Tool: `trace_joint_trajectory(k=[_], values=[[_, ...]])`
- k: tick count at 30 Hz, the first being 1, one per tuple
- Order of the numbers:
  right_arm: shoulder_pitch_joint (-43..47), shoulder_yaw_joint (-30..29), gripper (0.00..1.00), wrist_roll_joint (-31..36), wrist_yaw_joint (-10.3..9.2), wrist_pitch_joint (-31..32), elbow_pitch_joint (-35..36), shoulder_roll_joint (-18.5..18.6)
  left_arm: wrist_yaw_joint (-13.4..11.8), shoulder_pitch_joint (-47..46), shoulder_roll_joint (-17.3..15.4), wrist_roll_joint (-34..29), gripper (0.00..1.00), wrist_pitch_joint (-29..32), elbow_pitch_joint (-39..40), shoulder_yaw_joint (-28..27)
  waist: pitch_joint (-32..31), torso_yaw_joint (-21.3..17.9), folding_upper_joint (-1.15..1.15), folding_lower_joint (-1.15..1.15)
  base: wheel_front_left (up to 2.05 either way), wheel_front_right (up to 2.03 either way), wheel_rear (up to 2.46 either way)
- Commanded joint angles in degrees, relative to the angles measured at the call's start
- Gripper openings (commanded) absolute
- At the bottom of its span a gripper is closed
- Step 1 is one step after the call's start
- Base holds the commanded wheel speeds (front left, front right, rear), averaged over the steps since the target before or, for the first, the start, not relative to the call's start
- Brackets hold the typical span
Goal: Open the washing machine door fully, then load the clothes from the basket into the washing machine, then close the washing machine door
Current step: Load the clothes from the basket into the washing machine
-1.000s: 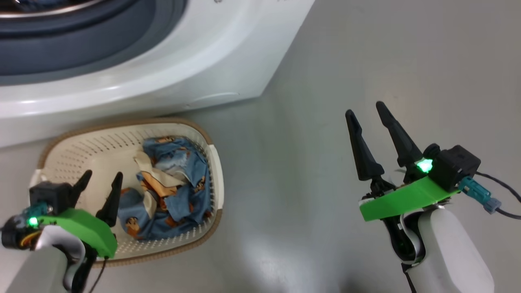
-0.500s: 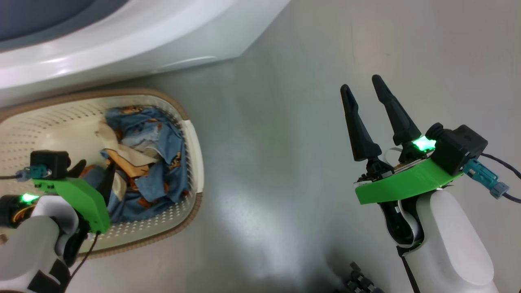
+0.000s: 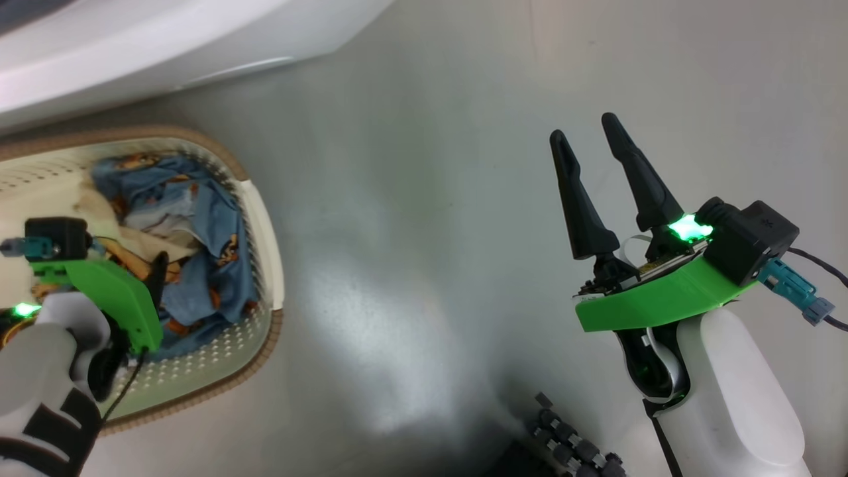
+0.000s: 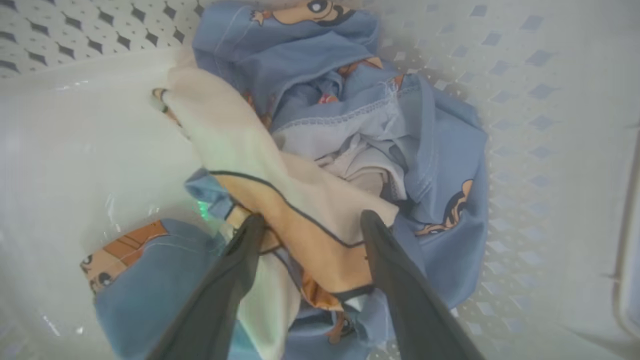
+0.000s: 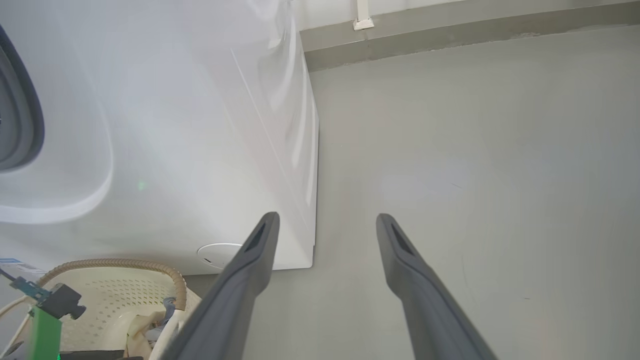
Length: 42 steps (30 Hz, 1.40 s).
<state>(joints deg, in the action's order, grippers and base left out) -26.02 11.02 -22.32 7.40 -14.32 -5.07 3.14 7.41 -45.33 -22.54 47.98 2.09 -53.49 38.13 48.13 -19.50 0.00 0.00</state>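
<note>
Step in hand: loading, pick phase. Left end effector is down inside the small cream perforated plastic basket with brown woven-look rim, at 9 o'clock in head view. Its two long dark fingers are spread wide and grip nothing. In left wrist view they straddle a cream-and-orange fold of the soft light-blue cartoon-print clothes. The tips are at fabric level; contact can't be told for sure. Clothes lie in one crumpled heap against the basket's 3 o'clock wall in head view.

Right end effector is at 3 o'clock in head view, over the bare grey floor. Its fingers are wide apart and empty, well apart from the basket.

The big white front-loading washing machine is at 11 o'clock in head view, just beyond the basket. Right wrist view has its grey rubber ring uncovered at 9 o'clock, so the door-opening step is judged done. The heap in the basket puts loading early or midway; the drum contents can't be seen.

Next move calls for closing the left fingers on the straddled fold, deep enough to take more than a thin edge. Then lift toward 12 o'clock, clear of the rim, and carry to the drum opening. The heap looks tangled, so extra pieces will likely trail. The lift should be high enough that they don't snag the rim or drag the light basket.
</note>
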Motion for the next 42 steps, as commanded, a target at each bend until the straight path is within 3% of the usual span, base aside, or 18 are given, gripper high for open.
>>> trace_joint_trajectory(k=[1, 11, 12, 14, 27, 42], values=[[1.12, 1.14, 1.0, -1.14, 0.09, -0.68, 1.51, -0.26, 0.07, -0.61, -1.91, 1.08, 1.0, 0.22, -0.09, -0.73, 1.37, -1.35, 0.0, 0.0, 0.0, 0.0, 0.0], [1.25, 1.48, 1.0, -0.78, 0.09, -0.68, 2.19, -0.26, 0.07, -5.03, -1.81, 6.06, 1.0, 2.39, -3.31, 3.71, 3.2, -1.99, 0.0, 0.0, 0.0, 0.0, 0.0], [1.19, 1.44, 1.0, -0.71, 0.09, -0.68, 2.13, -0.26, 0.07, -5.37, -1.6, 6.21, 0.71, 2.37, -3.84, 4.17, 3.16, -1.89, 0.0, 0.0, 0.0, 0.0, 0.0], [1.01, 1.43, 1.0, -0.5, 0.09, -0.68, 1.97, -0.26, 0.07, -5.97, -1.14, 6.46, 0.0, 1.83, -4.9, 4.88, 2.97, -1.63, 0.0, 0.0, 0.0, 0.0, 0.0], [0.42, 0.86, 1.0, 0.53, 0.09, -0.68, 0.47, -0.26, 0.08, -3.72, 1.22, 10.02, 0.0, -4.13, -5.89, 9.5, -3.18, 0.74, 0.0, 0.0, 0.0, 0.0, 0.0], [1.35, -0.03, 1.0, 1.86, 0.09, -0.68, -3.61, -0.26, 0.08, 2.41, 0.5, 15.76, 0.0, -14.74, 2.37, 14.98, -15.03, 6.23, 0.0, 0.0, 0.0, 0.0, 0.0]])
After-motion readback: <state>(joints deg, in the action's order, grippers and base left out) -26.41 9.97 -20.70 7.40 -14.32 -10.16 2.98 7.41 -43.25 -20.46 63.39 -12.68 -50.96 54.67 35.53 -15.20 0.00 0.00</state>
